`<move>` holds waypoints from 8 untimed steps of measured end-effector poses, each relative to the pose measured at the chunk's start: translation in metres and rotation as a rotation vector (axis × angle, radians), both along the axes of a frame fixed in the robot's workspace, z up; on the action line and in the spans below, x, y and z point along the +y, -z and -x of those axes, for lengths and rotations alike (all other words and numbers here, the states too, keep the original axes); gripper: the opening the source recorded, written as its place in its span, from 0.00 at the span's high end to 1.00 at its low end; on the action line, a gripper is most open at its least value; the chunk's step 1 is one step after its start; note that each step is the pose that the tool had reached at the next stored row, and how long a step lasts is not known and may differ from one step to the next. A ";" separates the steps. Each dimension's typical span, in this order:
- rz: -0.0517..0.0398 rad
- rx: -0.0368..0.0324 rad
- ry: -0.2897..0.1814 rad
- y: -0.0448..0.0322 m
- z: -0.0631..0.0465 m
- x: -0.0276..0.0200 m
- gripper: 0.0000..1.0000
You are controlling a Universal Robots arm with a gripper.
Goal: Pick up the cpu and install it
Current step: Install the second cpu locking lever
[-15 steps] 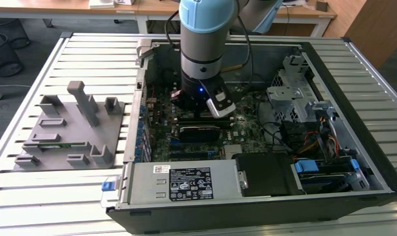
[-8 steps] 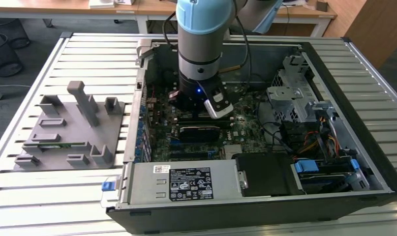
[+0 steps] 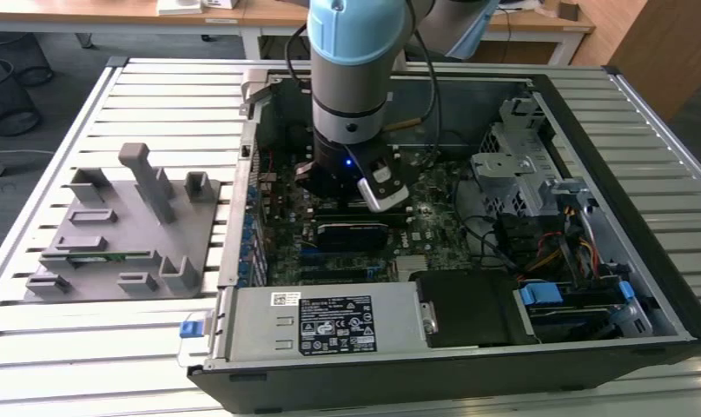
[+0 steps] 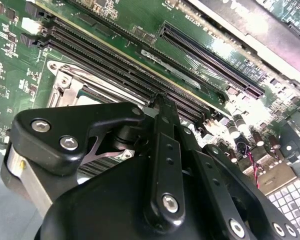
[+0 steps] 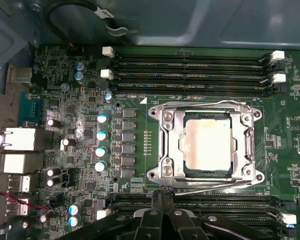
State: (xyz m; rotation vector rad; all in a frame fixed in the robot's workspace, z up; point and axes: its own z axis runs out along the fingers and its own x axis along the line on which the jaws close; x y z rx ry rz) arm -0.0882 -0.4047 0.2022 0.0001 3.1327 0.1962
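Risk: the cpu (image 5: 208, 145) could sit crooked in the socket frame (image 5: 165, 145) if nudged by the gripper (image 5: 162, 200); judged from how close the fingers hang to it.
Cpu place: lying inside the metal socket frame on the motherboard (image 5: 70, 107), silver top up, between the two banks of memory slots (image 5: 190, 65).
Arm pose: the arm (image 3: 350, 78) stands upright, reaching straight down into the open computer case (image 3: 628, 234), toward the exterior view's left of its middle.
Jaws: fingers pressed together, holding nothing, beside the socket.
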 end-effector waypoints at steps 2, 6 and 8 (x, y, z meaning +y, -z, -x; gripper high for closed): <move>-0.0027 -0.0001 0.000 0.0007 0.001 0.0000 0.89; -0.0084 0.0000 0.000 0.0020 0.002 0.0000 0.89; -0.0124 0.0000 0.000 0.0028 0.003 0.0000 0.89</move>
